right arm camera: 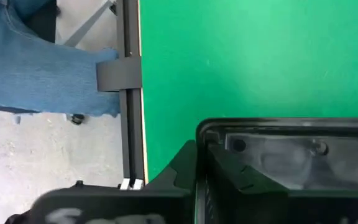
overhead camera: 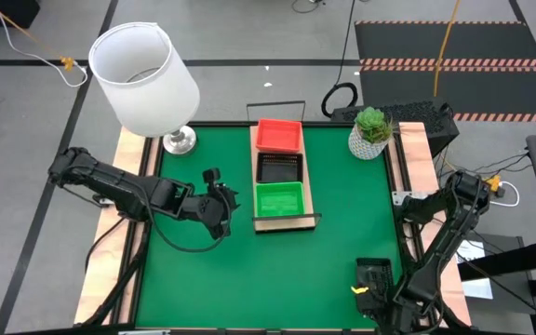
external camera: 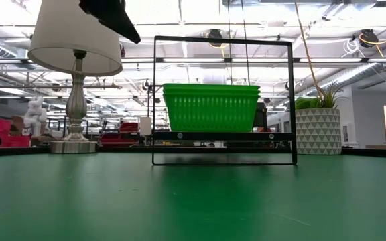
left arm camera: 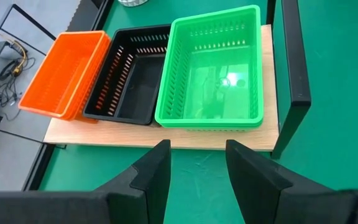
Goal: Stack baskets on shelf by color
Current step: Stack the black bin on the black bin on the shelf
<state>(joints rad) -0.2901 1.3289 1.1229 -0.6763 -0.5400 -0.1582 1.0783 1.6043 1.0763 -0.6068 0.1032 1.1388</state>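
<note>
On the shelf (overhead camera: 283, 220) sit orange (overhead camera: 278, 135), black (overhead camera: 278, 167) and green baskets (overhead camera: 279, 198); they're light, springy plastic, so pinch a rim. Your left gripper (left arm camera: 196, 163) gapes empty; the right gripper's (overhead camera: 372, 275) state I cannot tell.

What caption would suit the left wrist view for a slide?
Left gripper, jaws open, facing the shelf with orange basket, black basket and green basket side by side.

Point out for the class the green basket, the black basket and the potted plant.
green basket (left arm camera: 219, 74): left wrist view, on its floor.
black basket (left arm camera: 135, 87): left wrist view, on its floor.
potted plant (overhead camera: 371, 133): high view, on its leaves and white pot.
</note>
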